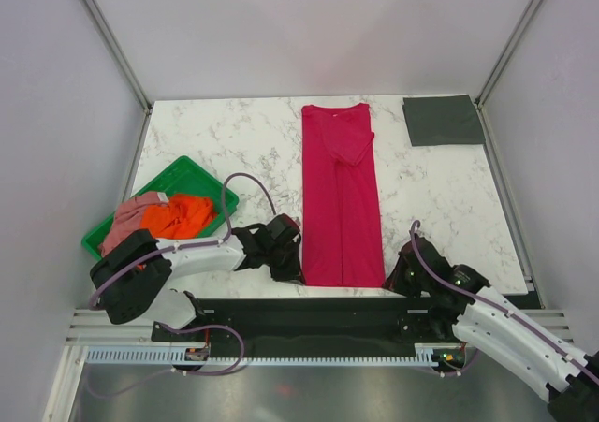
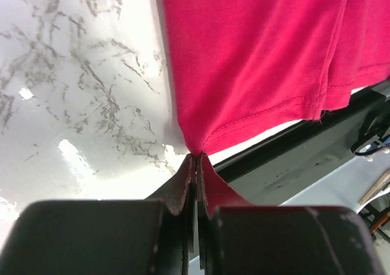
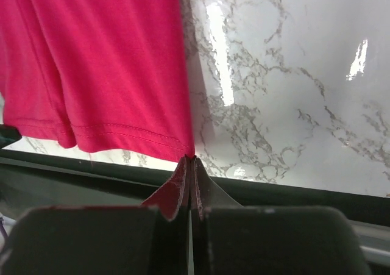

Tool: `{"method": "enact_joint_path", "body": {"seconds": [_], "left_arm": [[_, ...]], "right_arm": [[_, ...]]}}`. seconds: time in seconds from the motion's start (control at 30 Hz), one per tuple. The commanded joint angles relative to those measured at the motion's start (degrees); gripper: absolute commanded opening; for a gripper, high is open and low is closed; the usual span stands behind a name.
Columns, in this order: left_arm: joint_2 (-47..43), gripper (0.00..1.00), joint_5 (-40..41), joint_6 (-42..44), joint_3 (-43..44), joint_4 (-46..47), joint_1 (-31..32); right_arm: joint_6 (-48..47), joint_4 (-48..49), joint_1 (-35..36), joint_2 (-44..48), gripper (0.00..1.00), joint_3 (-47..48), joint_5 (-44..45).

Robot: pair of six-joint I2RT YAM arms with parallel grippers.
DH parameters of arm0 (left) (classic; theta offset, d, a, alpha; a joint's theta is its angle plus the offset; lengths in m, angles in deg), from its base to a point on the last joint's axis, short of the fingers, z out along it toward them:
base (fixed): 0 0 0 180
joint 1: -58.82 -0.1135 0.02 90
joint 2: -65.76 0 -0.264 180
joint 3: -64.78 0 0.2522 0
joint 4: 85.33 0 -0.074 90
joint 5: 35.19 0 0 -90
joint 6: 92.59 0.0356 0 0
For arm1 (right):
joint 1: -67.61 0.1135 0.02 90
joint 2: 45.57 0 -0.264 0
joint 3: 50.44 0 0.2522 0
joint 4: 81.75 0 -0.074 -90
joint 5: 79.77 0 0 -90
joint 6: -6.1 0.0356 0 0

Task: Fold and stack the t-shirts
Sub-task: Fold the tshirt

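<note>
A crimson-red t-shirt (image 1: 340,194) lies on the marble table as a long narrow strip, sleeves folded in, collar at the far end. My left gripper (image 1: 292,270) is shut on its near left hem corner (image 2: 196,148). At the near right hem corner (image 3: 190,155), my right gripper (image 1: 393,278) is shut on the cloth too. A dark grey t-shirt (image 1: 443,120) rests folded at the far right corner. An orange t-shirt (image 1: 180,215) and a dusty pink t-shirt (image 1: 131,218) sit crumpled in the green tray.
The green plastic tray (image 1: 201,181) stands at the left of the table. A black rail (image 1: 309,302) runs along the near table edge just under both grippers. White walls with metal posts close in the sides and back.
</note>
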Motion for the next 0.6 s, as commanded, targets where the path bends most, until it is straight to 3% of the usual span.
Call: {"method": "enact_joint_path", "body": {"seconds": [0.0, 0.2, 0.57], "left_arm": [[-1.6, 0.02, 3.8, -2.1, -0.6, -0.7, 0.3], [-1.4, 0.05, 3.2, -1.9, -0.5, -0.7, 0.4], [-4.6, 0.02, 1.3, -4.4, -0.5, -1.1, 2.4]], "right_arm": [[0.2, -2.2, 0.0, 0.9, 0.00, 3.1, 1.6], [0.3, -1.1, 0.0, 1.0, 0.00, 2.2, 0.9], [-0.1, -4.9, 0.1, 2.3, 0.00, 5.1, 1.2]]}}
